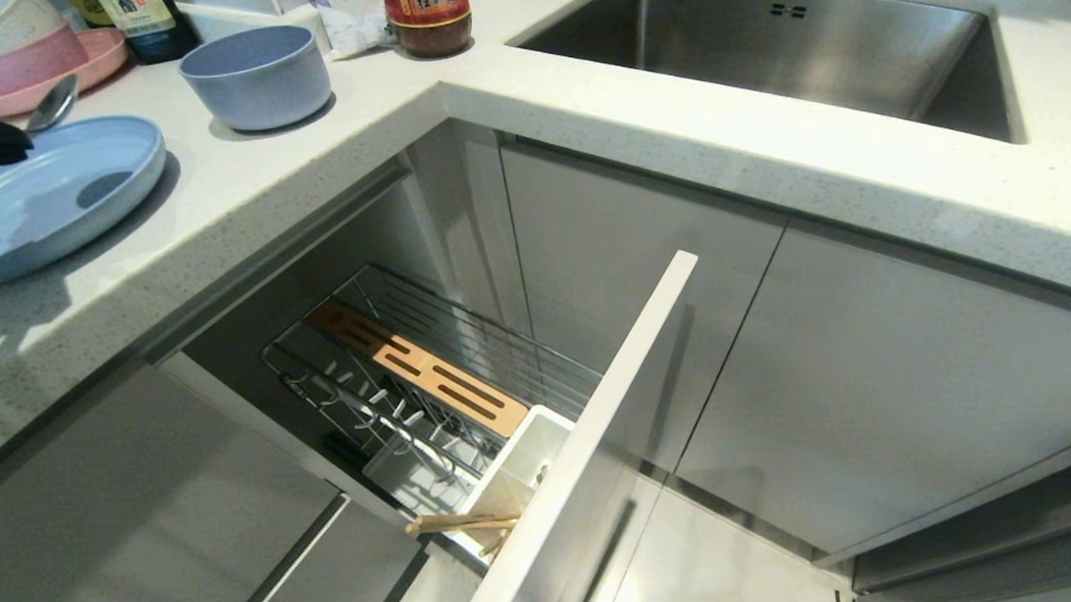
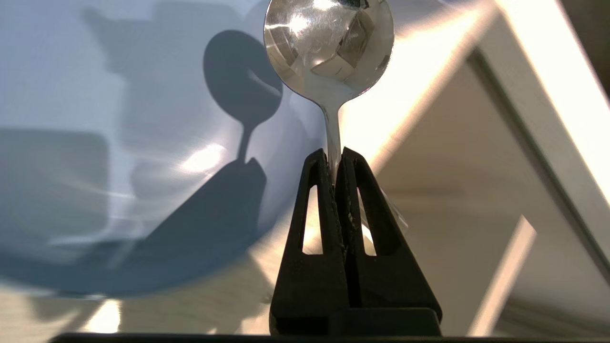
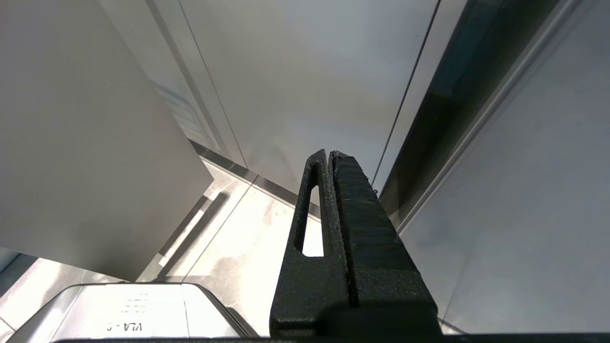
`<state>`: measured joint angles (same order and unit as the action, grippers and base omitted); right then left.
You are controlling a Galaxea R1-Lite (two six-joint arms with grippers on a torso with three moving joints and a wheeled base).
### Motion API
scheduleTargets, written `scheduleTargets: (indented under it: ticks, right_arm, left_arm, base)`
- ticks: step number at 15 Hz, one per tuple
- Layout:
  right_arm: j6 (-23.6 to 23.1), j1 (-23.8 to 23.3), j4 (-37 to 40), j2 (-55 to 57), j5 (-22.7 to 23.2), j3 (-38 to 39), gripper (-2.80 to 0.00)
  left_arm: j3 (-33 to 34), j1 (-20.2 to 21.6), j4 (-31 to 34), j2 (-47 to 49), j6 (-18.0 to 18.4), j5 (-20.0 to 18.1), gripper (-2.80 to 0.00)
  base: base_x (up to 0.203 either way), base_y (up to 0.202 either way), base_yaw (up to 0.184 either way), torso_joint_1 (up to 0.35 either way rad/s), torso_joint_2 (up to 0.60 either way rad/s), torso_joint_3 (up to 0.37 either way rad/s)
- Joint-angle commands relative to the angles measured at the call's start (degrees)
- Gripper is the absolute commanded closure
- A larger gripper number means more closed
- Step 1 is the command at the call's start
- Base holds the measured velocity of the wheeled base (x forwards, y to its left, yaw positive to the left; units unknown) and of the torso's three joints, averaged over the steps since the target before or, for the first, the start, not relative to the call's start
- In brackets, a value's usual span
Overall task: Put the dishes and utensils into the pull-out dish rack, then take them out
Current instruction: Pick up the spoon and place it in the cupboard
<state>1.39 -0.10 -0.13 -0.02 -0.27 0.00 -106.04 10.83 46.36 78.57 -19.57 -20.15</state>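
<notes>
At the far left of the counter my left gripper (image 1: 24,139) is shut on the thin handle of the silver spoon (image 1: 52,102), holding it above the light blue oval plate (image 1: 60,202). The left wrist view shows the spoon (image 2: 329,43) upright between the closed fingers (image 2: 314,200), with the plate (image 2: 119,143) behind it. The blue-grey bowl (image 1: 256,75) stands on the counter beside the plate. Below, the pull-out dish rack (image 1: 413,359) is drawn out; the wooden chopsticks (image 1: 463,522) lie across its white cutlery cup (image 1: 528,466). My right gripper (image 3: 331,155) hangs shut and empty by the cabinet doors.
A pink plate with stacked bowls (image 1: 10,56), a dark bottle (image 1: 147,25) and a sauce jar (image 1: 428,20) stand at the back of the counter. The steel sink (image 1: 803,42) is at the right. The rack's pale front panel (image 1: 594,441) juts out over the floor.
</notes>
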Motion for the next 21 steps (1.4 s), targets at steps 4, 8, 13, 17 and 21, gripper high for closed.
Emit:
scheduleTargets:
  ticks: [4, 8, 13, 17, 21]
  right_arm:
    - [0.0, 0.0, 0.0, -0.2, 0.0, 0.1, 0.0]
    - [0.0, 0.0, 0.0, -0.2, 0.0, 0.1, 0.0]
    - [0.0, 0.0, 0.0, -0.2, 0.0, 0.1, 0.0]
    - [0.0, 0.0, 0.0, -0.2, 0.0, 0.1, 0.0]
    - [0.0, 0.0, 0.0, -0.2, 0.0, 0.1, 0.0]
  left_arm:
    - [3.1, -16.2, 3.3, -2.5, -0.2, 0.1, 0.0]
    - [5.0, -23.4, 7.5, -1.3, 2.7, 0.6, 0.0]
    - [6.7, -28.8, 15.9, 2.0, 11.4, 0.3, 0.0]
    - [9.4, -29.5, 18.9, 6.2, 18.1, 0.1, 0.0]
    - [8.5, -30.5, 22.6, 11.5, 24.4, 0.6, 0.0]
  base:
    - [0.0, 0.0, 0.0, 0.0, 0.0, 0.0]
    - [0.0, 0.0, 0.0, 0.0, 0.0, 0.0]
    - [0.0, 0.0, 0.0, 0.0, 0.0, 0.0]
    - [0.0, 0.0, 0.0, 0.0, 0.0, 0.0]
    - [0.0, 0.0, 0.0, 0.0, 0.0, 0.0]
